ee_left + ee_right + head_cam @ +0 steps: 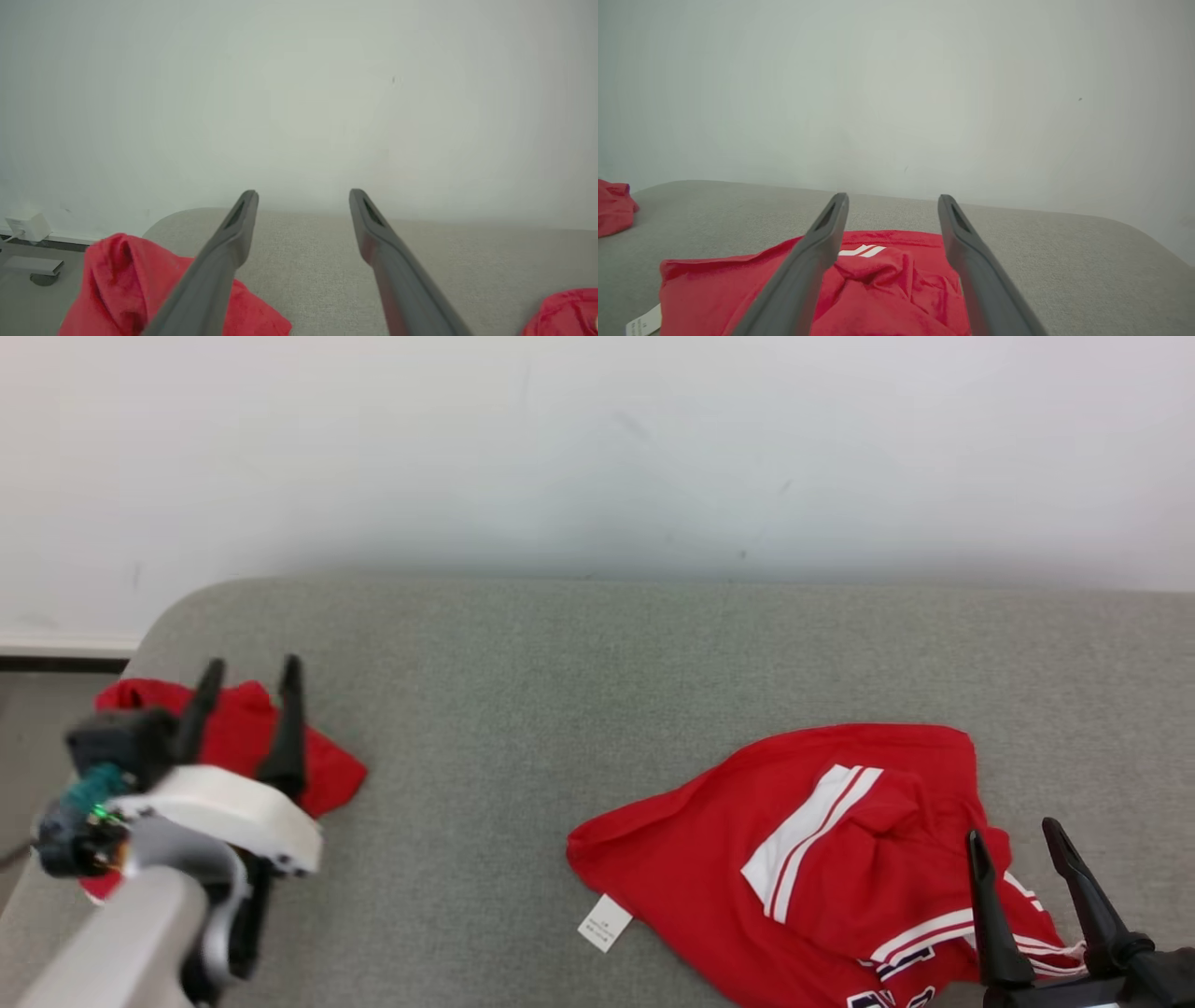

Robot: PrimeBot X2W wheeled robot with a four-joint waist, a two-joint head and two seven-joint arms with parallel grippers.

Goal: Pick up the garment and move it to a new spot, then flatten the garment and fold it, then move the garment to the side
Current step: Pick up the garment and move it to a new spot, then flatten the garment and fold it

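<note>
One red heap [329, 773] (left), one jersey [691, 859]

Left gripper [252, 667] sits low on the left, fingers [288, 719] spread wide, pale forearm [121, 943] behind. Right gripper [1013, 831] low right, fingers parted, pointing up.

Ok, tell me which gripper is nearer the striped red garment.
Right. The right gripper hangs open over the striped red garment's right side; the left gripper is at the cushion's left end, above a plain red cloth.
</note>
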